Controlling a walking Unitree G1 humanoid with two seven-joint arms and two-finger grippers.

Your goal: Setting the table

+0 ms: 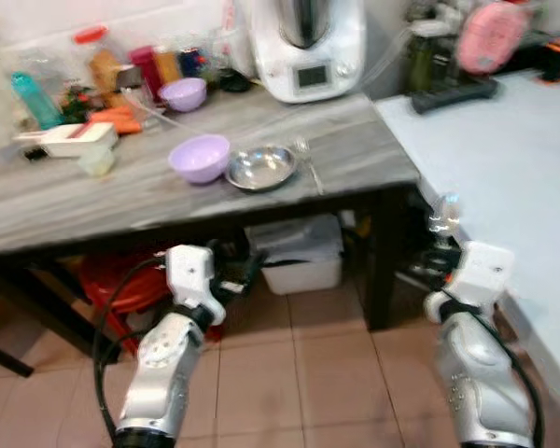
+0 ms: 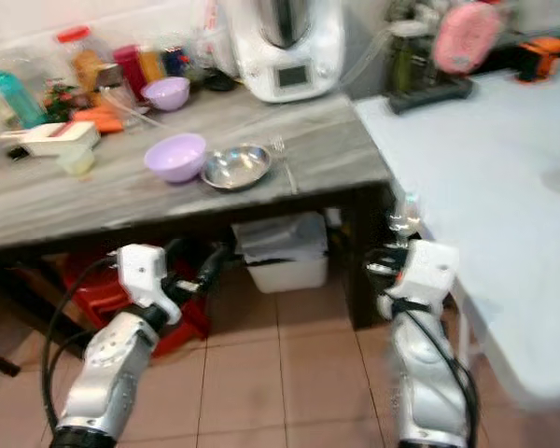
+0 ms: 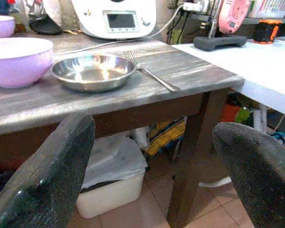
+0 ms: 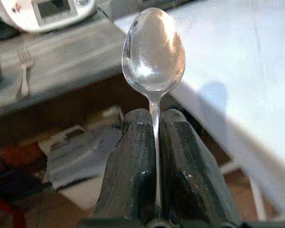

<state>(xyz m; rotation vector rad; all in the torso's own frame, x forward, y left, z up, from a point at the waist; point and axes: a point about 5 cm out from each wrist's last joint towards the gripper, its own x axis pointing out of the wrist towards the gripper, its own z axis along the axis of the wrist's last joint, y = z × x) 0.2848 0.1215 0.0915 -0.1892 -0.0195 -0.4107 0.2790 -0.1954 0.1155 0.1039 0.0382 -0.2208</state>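
The spoon stands bowl-up, its handle pinched between the clenched jaws of the right gripper, which is held low in front of the corner where the grey tabletop meets the pale blue table. On the grey tabletop a steel dish sits touching a lilac bowl at its 9 o'clock, with a fork just beside it at 3 o'clock. A white kitchen machine stands at the dish's 12 o'clock, and a second lilac bowl at about 11 o'clock among what look like jars and bottles, too blurred to name. The left gripper is held in front of the tabletop's edge, jaws spread wide and holding nothing. A white bin sits underneath.
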